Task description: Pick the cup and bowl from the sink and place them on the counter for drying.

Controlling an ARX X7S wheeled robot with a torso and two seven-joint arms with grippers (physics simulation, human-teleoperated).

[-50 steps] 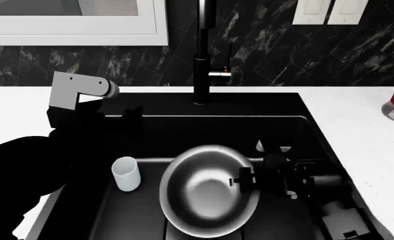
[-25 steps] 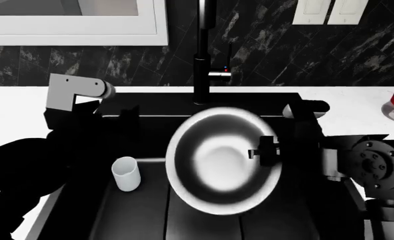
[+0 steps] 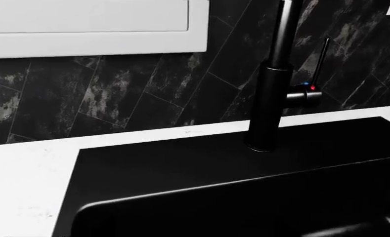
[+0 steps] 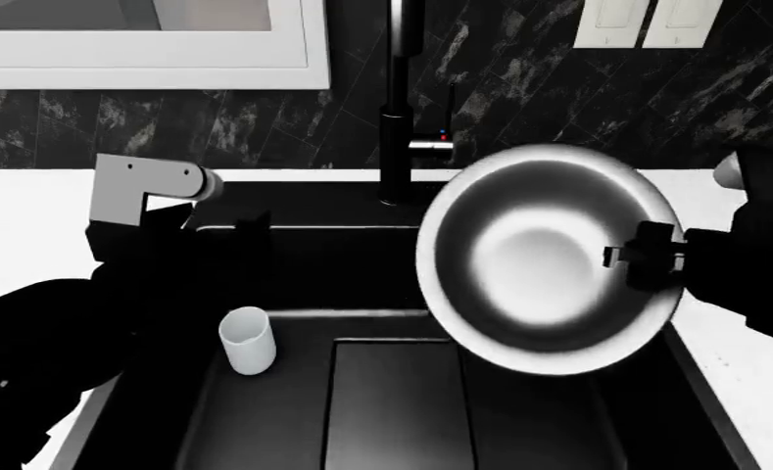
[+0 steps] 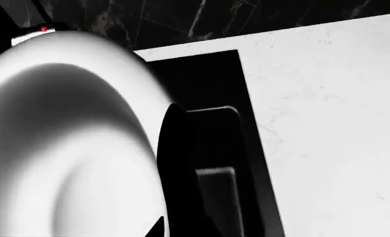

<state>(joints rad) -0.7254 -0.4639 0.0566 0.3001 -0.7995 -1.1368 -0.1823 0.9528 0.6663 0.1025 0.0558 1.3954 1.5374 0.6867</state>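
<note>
The shiny steel bowl [image 4: 543,259] hangs tilted above the right side of the black sink [image 4: 360,284], its inside facing me. My right gripper [image 4: 648,257] is shut on the bowl's right rim. In the right wrist view the bowl [image 5: 63,148] fills the left of the frame, and a black finger [image 5: 178,168] lies against its rim. The small white cup [image 4: 248,340] stands upright on the sink floor at the left. My left gripper [image 4: 249,233] hovers over the basin's back left, above and behind the cup. Its jaws are lost in black.
The tall black faucet [image 4: 400,98] rises behind the basin, just left of the raised bowl. White counter [image 4: 21,225] surrounds the sink, with a broad stretch to the right [image 5: 326,123]. The flat drain panel [image 4: 393,406] lies in the sink floor.
The right gripper has lifted the bowl off the sink floor and carried it up and to the right, tilting it. The cup and the left arm have barely moved.
</note>
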